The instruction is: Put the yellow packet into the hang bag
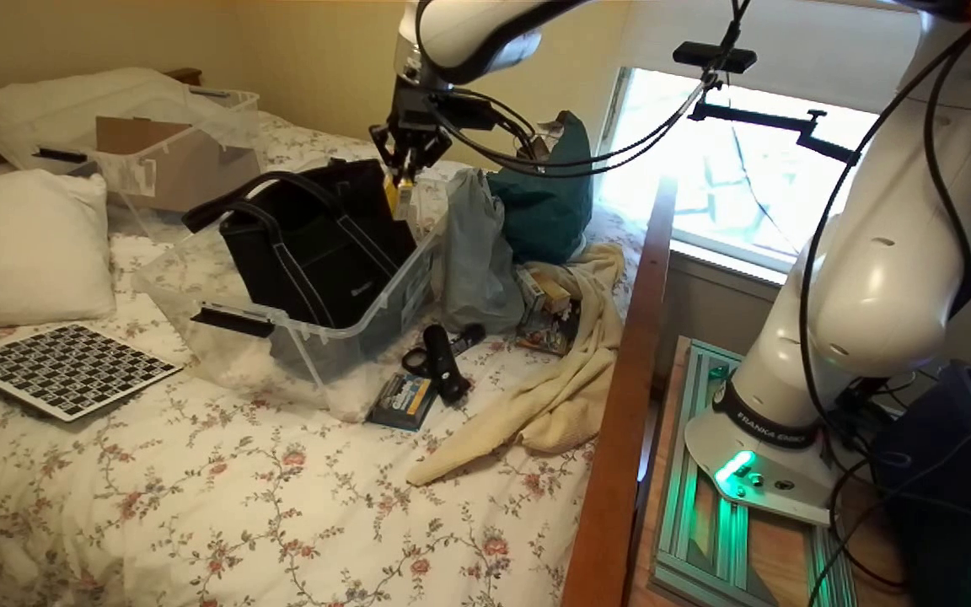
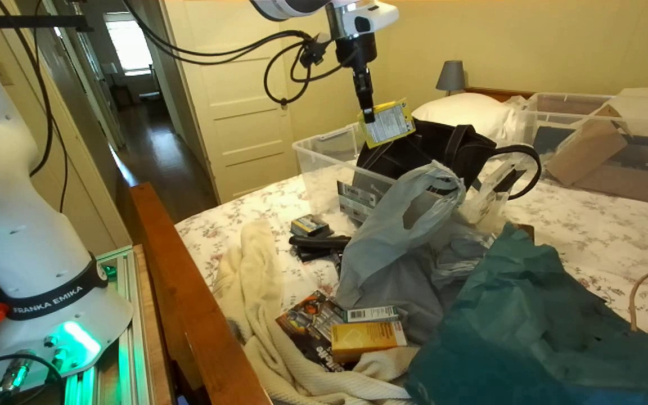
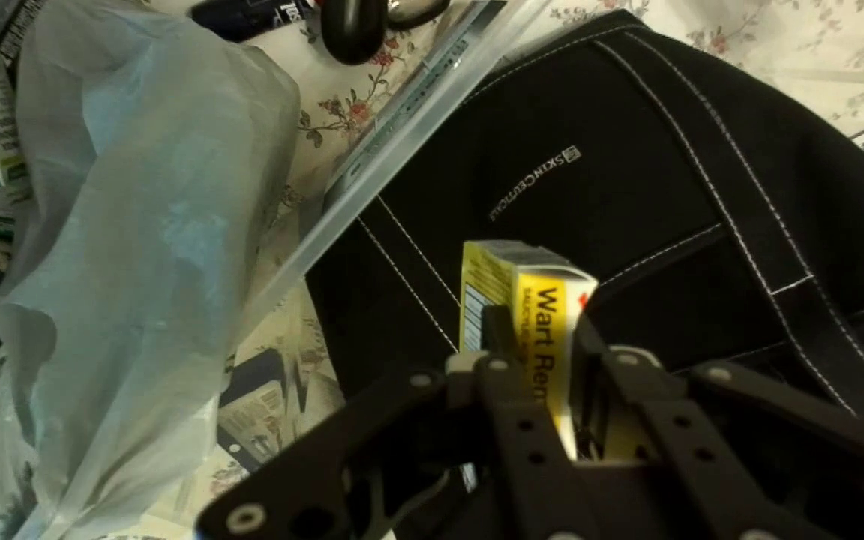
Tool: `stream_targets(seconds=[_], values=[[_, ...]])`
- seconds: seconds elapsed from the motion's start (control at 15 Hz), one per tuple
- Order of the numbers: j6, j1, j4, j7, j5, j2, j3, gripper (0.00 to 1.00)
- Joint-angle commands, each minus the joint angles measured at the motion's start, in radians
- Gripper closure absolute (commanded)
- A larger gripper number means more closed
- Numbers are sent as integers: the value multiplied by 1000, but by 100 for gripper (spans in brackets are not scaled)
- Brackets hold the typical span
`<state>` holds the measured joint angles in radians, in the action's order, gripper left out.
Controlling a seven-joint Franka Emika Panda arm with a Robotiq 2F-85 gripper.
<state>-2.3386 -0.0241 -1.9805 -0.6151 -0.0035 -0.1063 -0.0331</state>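
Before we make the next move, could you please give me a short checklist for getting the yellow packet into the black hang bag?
1. Yellow packet gripped: ok, the gripper is shut on it.
2. Packet inside the hang bag: not ok, it is held outside.
3. Bag upright: not ok, it sits tilted in the clear bin.
4. Bag's opening lined up under the packet: cannot tell, no view settles it.
5. Loop handles away from the gripper: ok, in an exterior view they reach out on the far side from it.
6. Gray plastic bag clear of the packet: ok, the wrist view shows them apart.
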Motion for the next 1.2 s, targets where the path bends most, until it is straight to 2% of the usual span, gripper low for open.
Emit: stream_targets(seconds=[0.0,0.4,0.47,0.87,1.13], values=[[6,9,21,10,6,-17,-10,81],[14,10,45,18,7,-36,-11,81],[16,10,47,18,7,-36,-11,95],[46,22,171,-46,40,-118,-5,95],[113,22,272,-31,119,-190,4,95]])
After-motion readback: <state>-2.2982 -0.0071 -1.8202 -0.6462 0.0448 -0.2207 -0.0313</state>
